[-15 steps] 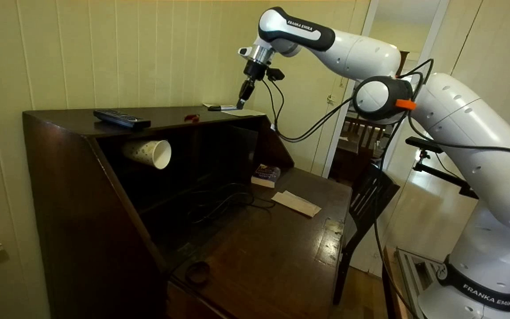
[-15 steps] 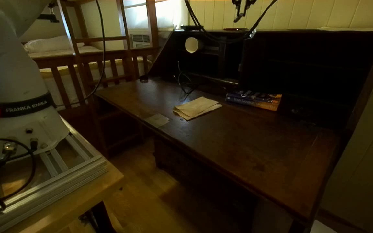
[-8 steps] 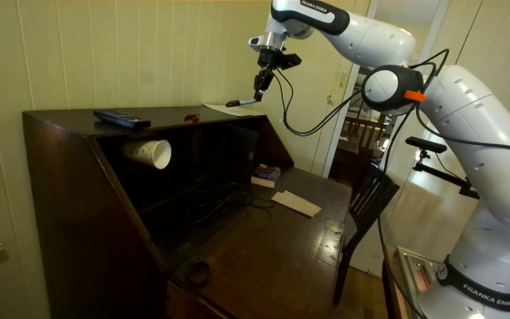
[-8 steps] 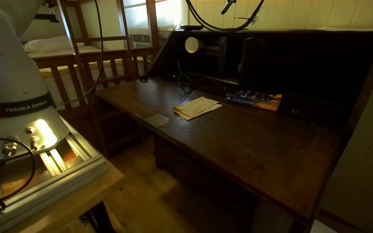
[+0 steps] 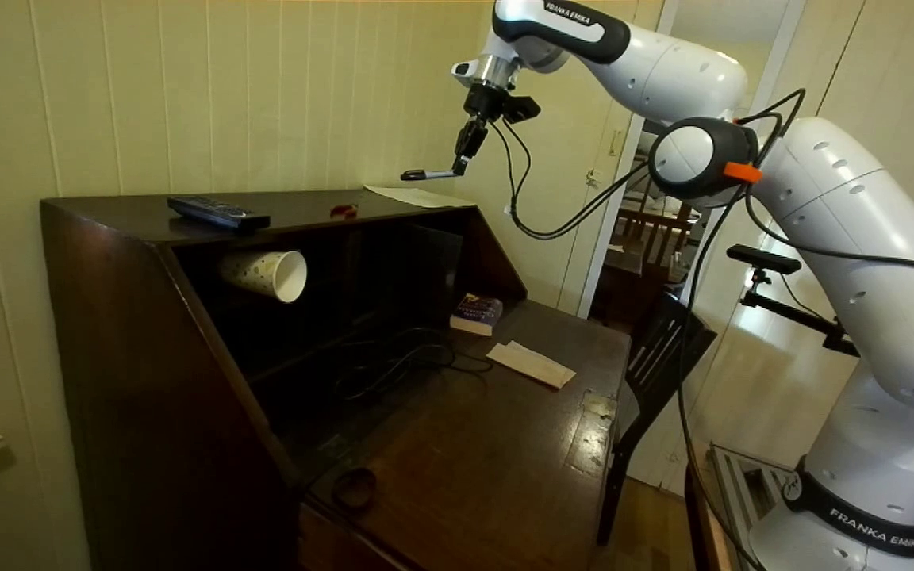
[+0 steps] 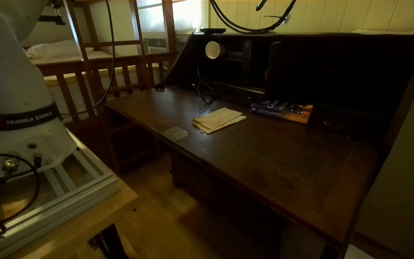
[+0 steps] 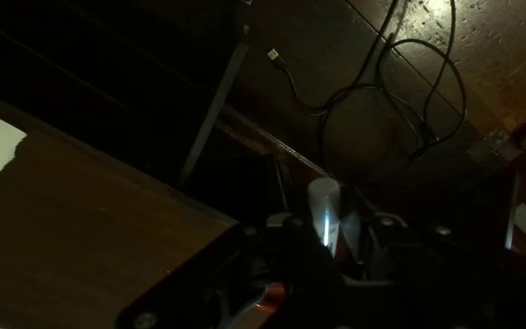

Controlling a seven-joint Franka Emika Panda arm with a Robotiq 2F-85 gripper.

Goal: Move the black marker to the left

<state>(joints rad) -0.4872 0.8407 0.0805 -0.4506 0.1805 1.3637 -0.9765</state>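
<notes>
"FRANKA EMIKA" on my arm (image 5: 814,198); my gripper (image 5: 460,167) pinched on blk marker (image 5: 428,174) (dark end juts left, in an exterior view)

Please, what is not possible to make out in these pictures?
Black marker: in an exterior view the top edge cuts it off; in the wrist view the gripper hides part of it.
Patterned paper cup: in an exterior view its base is lost in shadow.
Red object: too small in an exterior view to identify.
Remote control: markings too small in an exterior view to read.
</notes>
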